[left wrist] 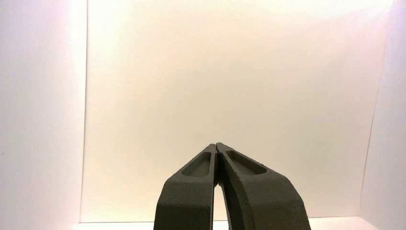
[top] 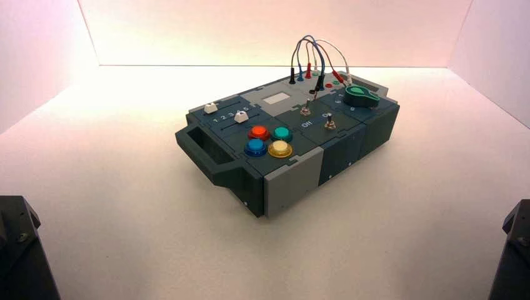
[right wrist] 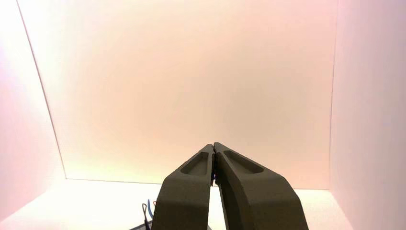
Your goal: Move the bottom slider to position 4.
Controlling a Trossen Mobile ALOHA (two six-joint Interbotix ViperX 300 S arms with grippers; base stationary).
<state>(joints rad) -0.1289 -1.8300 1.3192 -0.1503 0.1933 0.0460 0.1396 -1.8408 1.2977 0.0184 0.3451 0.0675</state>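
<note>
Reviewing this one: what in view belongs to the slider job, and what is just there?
For the job:
- white bottom slider knob, beside the buttons
- printed number row between the slider tracks

Just there:
- white top slider knob
- red button
- blue button
- green dial
- two toggle switches
- black plug

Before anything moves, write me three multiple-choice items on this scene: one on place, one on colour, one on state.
1. Which white slider knob sits nearer the four round buttons?
A) the bottom slider
B) the top slider
C) neither, both are equally near
2. What colour is the large dial?
A) yellow
B) green
C) red
3. How do the left gripper's fingers stand?
A) wide apart
B) around a wire
C) closed together

1 A: the bottom slider lies just beyond the red button.
2 B: the dial shows green from above.
3 C: the left gripper has its tips meeting, against the back wall in view.
</note>
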